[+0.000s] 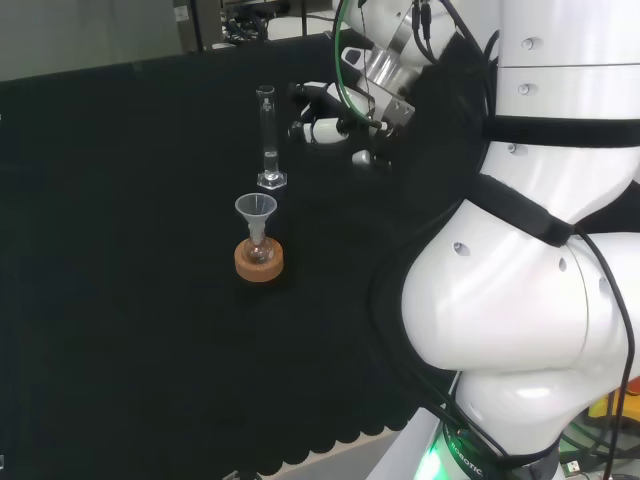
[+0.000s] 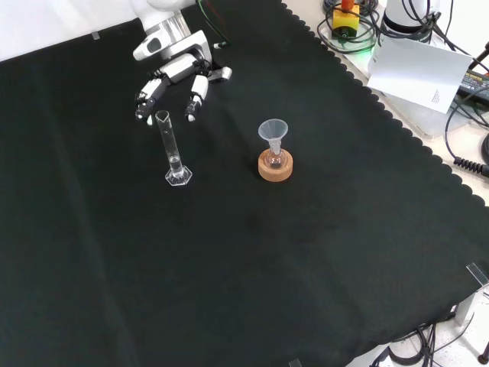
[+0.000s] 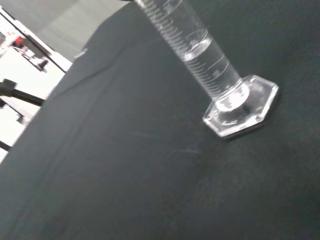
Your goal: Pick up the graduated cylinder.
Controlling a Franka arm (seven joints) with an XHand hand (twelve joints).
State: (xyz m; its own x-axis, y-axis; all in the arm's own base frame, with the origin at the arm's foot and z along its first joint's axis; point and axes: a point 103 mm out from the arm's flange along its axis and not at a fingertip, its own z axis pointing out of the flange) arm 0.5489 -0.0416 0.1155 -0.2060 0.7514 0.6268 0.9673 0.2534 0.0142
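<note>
The tall clear glass graduated cylinder [image 2: 173, 149] stands upright on the black cloth [image 2: 306, 267]. In the front view the black and white hand [image 2: 174, 80] hangs just behind its top, fingers spread, holding nothing. The wrist view shows its six-sided foot and a little clear liquid inside. Nearby, a clear funnel [image 1: 256, 210] sits in a small flask on a cork ring [image 1: 259, 262].

Bench under black cloth [image 2: 321, 252], scalloped edge at front view's right, clear graduated cylinder [image 2: 172, 149] upright on hexagonal foot, cork ring [image 2: 275, 167] just beside it carrying small flask [image 2: 274, 159] with funnel [image 2: 273, 131], pieces apart
</note>
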